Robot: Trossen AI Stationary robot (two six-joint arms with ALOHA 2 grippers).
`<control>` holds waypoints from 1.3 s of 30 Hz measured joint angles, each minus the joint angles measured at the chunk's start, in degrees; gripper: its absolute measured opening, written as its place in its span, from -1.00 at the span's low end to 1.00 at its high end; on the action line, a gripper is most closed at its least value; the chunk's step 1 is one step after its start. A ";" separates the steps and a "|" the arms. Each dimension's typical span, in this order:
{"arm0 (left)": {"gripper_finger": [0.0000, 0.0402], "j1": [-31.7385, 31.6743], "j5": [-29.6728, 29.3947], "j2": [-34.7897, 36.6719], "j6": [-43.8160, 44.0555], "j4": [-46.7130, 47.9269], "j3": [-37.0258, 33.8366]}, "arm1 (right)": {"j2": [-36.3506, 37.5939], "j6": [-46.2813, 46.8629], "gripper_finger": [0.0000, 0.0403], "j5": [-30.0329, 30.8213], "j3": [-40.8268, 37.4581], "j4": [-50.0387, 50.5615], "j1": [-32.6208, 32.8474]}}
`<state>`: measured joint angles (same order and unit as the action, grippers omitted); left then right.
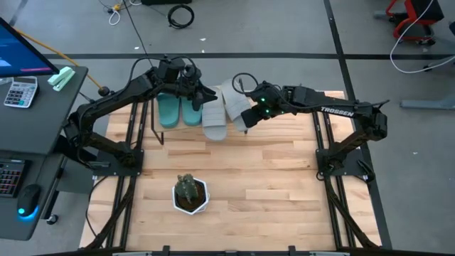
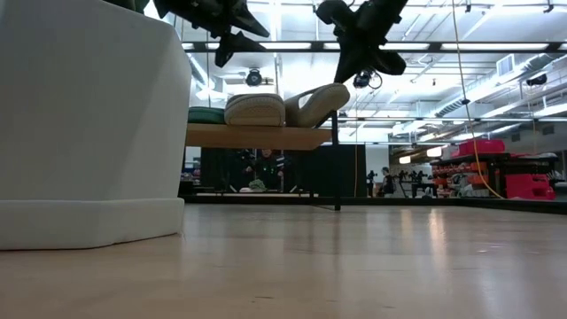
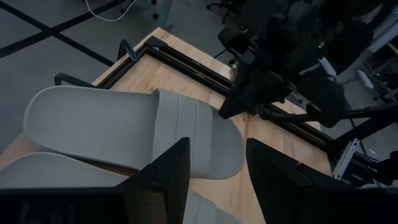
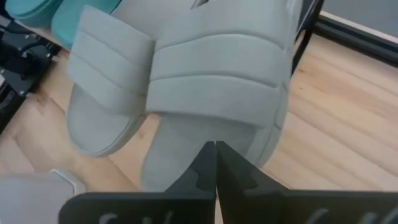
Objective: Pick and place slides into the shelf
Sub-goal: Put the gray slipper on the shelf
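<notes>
Two teal slides (image 1: 179, 110) lie side by side on the left part of the shelf (image 2: 257, 136). A grey slide (image 1: 215, 119) lies flat beside them. The second grey slide (image 1: 233, 99) sits askew at the shelf's right end, its outer side raised (image 2: 335, 91). My left gripper (image 3: 214, 168) hovers open above the grey slides, touching nothing. My right gripper (image 4: 216, 155) is shut, its tip at the toe end of the tilted grey slide (image 4: 217, 74). My right gripper comes slanting down from the table's right and near side, its shut fingertips (image 3: 225, 112) right at the toe end (image 4: 208, 134) of the tilted grey slide, just past the strap. Whether they touch it I cannot tell. The slide rests on the shelf top, leaning on the shelf's right end frame.
A small plant in a white pot (image 1: 190, 193) stands near the table's near edge, filling the left of the low view (image 2: 89, 124). Bare wooden tabletop (image 1: 270, 178) lies between it and the shelf. Black frame rails (image 1: 323, 142) run along the table's sides.
</notes>
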<state>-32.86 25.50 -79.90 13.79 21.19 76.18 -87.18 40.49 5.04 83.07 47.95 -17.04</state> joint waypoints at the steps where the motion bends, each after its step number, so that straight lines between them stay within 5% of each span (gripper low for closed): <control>1: -0.19 0.00 0.00 0.00 -0.03 0.00 0.00 | 0.00 0.00 -0.99 -0.10 0.00 0.01 0.17; 19: -0.19 0.00 0.00 0.01 0.14 -0.07 0.00 | 0.00 1.40 -0.98 -3.04 -0.02 -2.71 2.12; 28: -0.19 0.11 0.02 0.00 0.10 0.20 0.00 | 2.02 0.80 -0.59 -2.72 -0.04 0.44 2.08; 34: -0.19 0.10 0.02 0.02 0.03 0.22 0.00 | 6.30 9.25 -0.33 7.25 -0.28 10.85 2.27; 39: -0.19 0.11 0.02 0.02 -0.07 0.17 -0.02 | 9.09 18.28 -0.15 8.15 -6.74 -0.98 2.45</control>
<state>-32.75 25.52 -79.88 13.72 21.37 76.16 -78.09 58.77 13.19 76.33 46.97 -14.59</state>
